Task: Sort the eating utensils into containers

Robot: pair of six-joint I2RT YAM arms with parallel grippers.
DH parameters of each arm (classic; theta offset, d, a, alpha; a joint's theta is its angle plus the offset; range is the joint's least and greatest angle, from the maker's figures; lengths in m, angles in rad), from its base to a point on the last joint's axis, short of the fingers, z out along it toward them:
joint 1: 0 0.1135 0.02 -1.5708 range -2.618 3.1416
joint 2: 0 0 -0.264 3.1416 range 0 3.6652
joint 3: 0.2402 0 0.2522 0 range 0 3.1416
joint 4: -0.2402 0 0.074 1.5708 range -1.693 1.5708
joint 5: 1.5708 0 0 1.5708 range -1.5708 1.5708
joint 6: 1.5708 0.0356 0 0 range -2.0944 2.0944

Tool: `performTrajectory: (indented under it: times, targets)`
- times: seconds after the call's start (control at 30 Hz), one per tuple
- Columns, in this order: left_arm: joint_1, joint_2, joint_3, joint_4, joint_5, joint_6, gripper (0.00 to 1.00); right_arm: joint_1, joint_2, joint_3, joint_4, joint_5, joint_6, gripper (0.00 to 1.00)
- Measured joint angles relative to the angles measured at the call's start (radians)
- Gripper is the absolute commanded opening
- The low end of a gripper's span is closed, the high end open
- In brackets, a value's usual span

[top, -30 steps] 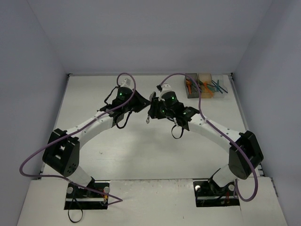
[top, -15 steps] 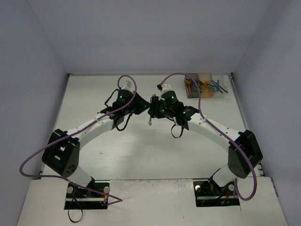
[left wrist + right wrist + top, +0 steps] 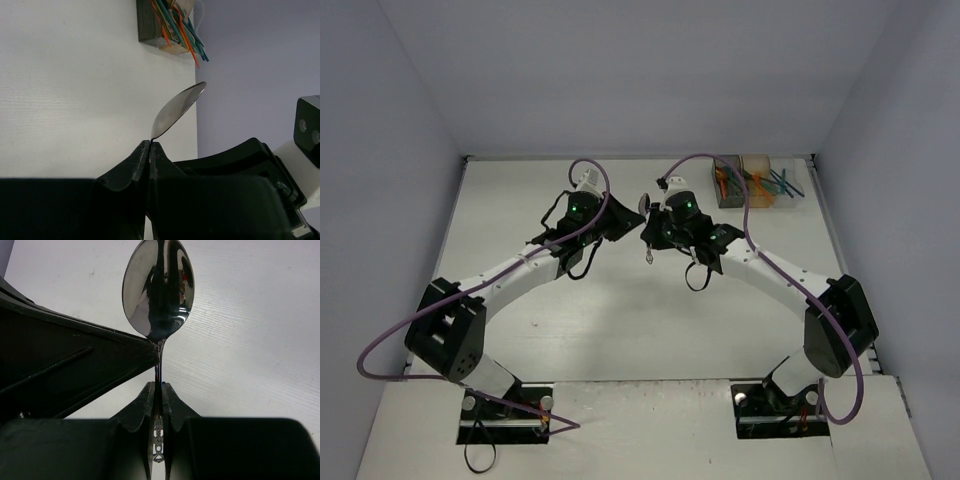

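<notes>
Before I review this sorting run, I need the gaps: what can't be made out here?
- Spoon handle: left wrist view, hidden behind the left pincer.
- Containers: left wrist view, cut off by the top edge.
- Utensils in the containers: top view, too small to tell apart.

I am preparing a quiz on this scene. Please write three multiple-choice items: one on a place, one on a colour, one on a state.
1. Where do the containers stand on the table? A near left corner; B far right corner; C between the arms.
2. What colour is the spoon? A orange; B teal; C shiny silver.
3. Which grippers are shut on it? A left only; B right only; C both.
Key: 1 B, they sit far right in the top view; 2 C, its bowl mirrors; 3 C, the left gripper pinches its neck, the right gripper clamps its handle.
</notes>
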Motion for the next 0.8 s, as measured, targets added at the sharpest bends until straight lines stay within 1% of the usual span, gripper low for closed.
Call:
performTrajectory:
  times: [0.07,0.1,0.17,0.23,0.3,0.43,0.6,0.8]
  targets:
    - [0.000,-0.005,-0.013,0.010,0.000,0.001,0.47,-0.007,-0.001,-0.005,0.000,-0.004,-0.008,0.00]
    - [-0.001,-0.008,-0.021,0.013,0.000,0.003,0.52,-0.012,-0.003,-0.008,0.000,-0.006,-0.013,0.00]
    - [0.001,-0.023,-0.041,0.016,-0.002,0.010,0.66,-0.044,-0.010,-0.020,-0.004,-0.009,-0.028,0.00]
    - [0.009,-0.041,-0.060,0.008,-0.003,0.022,0.69,-0.084,-0.019,-0.026,-0.017,-0.008,-0.047,0.00]
    - [0.028,-0.060,-0.070,-0.013,-0.003,0.040,0.70,-0.124,-0.026,-0.027,-0.037,-0.004,-0.078,0.00]
    - [0.095,-0.123,-0.064,-0.126,-0.025,0.126,0.71,-0.195,-0.017,0.011,-0.127,0.011,-0.162,0.00]
    - [0.170,-0.204,0.004,-0.361,-0.095,0.351,0.71,-0.294,0.077,0.178,-0.236,0.016,-0.277,0.00]
    - [0.245,-0.326,0.023,-0.579,-0.145,0.614,0.71,-0.441,0.266,0.403,-0.281,0.032,-0.396,0.00]
